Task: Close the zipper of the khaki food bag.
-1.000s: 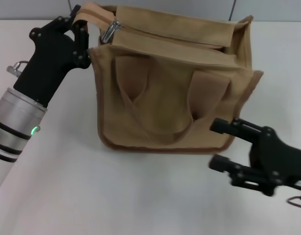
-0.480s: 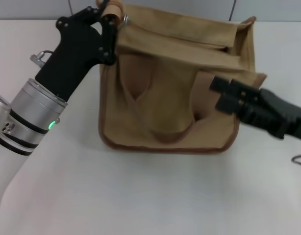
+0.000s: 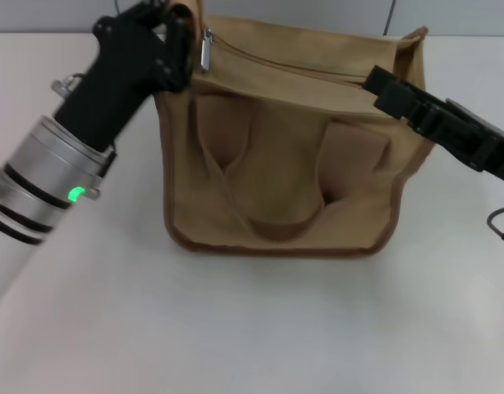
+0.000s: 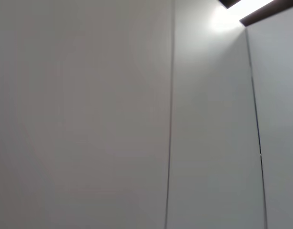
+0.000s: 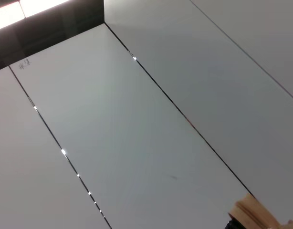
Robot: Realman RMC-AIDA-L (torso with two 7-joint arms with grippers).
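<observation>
Khaki food bag (image 3: pixel 285 164) between left gripper (image 3: pixel 166 37) pinching its corner and right gripper (image 3: pixel 383 86), fingers' state unclear.

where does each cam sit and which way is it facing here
Head view: on the robot's head, looking down at the khaki food bag on the white table; shows left gripper at the zipper end, right gripper at the bag's other side.
Left wrist view: faces grey wall panels; no own fingers.
Right wrist view: faces panels, tan bag scrap at the edge.
Shared: the bag.

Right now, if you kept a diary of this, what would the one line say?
left pincer: at bag top-left corner, by zipper pull | right pincer: at bag top right | zipper: pull at left end
</observation>
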